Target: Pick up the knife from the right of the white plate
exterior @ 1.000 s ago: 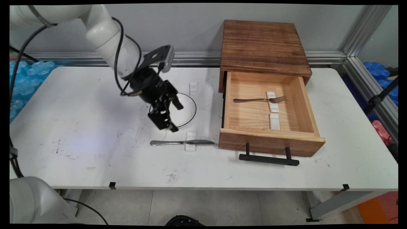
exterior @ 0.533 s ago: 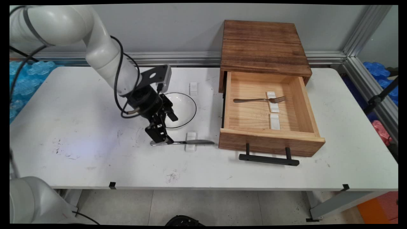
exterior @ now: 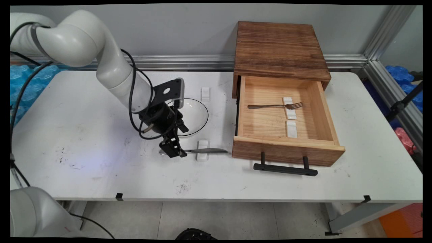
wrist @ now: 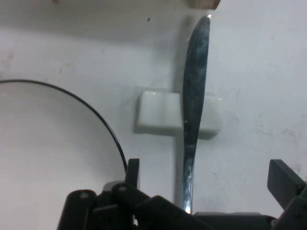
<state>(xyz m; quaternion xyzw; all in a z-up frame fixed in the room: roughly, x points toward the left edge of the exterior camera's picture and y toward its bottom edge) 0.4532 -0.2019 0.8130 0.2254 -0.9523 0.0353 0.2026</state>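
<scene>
The gripper [exterior: 173, 151] is low over the table [exterior: 84, 135], its fingers spread apart on either side of the handle end of the knife [exterior: 206, 151]. In the hand view one finger [wrist: 133, 172] stands on the plate's side of the handle and the other finger [wrist: 283, 181] well off on the far side, with the knife [wrist: 194, 96] running up between them; neither pad touches the metal, so the gripper holds nothing.

The knife lies flat across a small white rest [exterior: 202, 150], blade pointing toward the drawer [exterior: 287, 135]. The rest [wrist: 158, 112] sits under the knife's middle. The plate [exterior: 192, 116], white with a dark rim, lies just beyond the knife, its near rim [wrist: 103, 122] close to the gripper. A second white rest [exterior: 205, 93] stands just beyond the plate.

The drawer stands pulled out of a wooden box [exterior: 278, 47], beside the knife's tip. A fork [exterior: 275, 106] lies in it across a white rest [exterior: 289, 107]; another rest [exterior: 291, 128] lies nearer the drawer front.
</scene>
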